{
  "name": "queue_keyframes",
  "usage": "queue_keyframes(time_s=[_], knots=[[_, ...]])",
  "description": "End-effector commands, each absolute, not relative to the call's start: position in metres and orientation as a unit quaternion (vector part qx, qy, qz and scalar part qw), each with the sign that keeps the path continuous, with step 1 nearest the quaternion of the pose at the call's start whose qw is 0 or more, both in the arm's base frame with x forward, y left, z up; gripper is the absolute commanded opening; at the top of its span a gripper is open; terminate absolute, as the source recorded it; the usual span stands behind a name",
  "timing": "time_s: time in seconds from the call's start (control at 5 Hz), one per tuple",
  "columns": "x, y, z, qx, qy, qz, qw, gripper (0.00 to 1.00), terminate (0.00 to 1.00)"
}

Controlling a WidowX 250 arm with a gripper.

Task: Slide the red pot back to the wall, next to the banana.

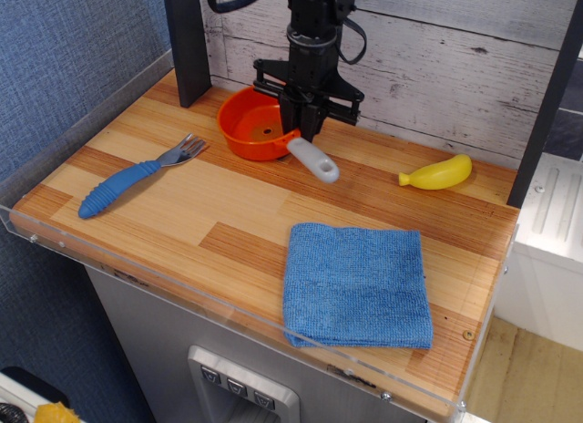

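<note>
Here we have the gripper with its jaws closed on the red pot where rim meets grey handle, at the back middle near the wall. The banana lies well apart to the right. We judge a fast slide could twist the pot loose or knock the banana away. We count one pot, one banana, one fork, one blue cloth.

Wooden plank tabletop, clear acrylic edging. Behind it: whitewashed plank wall. To its left: blue fabric-textured panel. Below: grey cabinet.
</note>
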State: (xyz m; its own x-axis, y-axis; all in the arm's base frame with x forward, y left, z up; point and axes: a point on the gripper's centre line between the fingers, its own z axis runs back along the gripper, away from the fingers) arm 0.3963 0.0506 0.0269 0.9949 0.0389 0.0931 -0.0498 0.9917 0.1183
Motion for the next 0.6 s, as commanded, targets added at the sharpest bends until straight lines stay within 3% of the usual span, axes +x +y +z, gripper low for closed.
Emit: queue_keyframes(time_s=[0.0,0.2,0.4], knots=[[0.404,0.062,0.047,0.059,-0.07,0.006,0.996,1.0,0.0],[0.402,0.066,0.059,0.049,-0.081,0.014,0.995,1.0,0.0],[0.397,0.074,0.085,0.05,-0.126,0.023,0.991,1.0,0.0]])
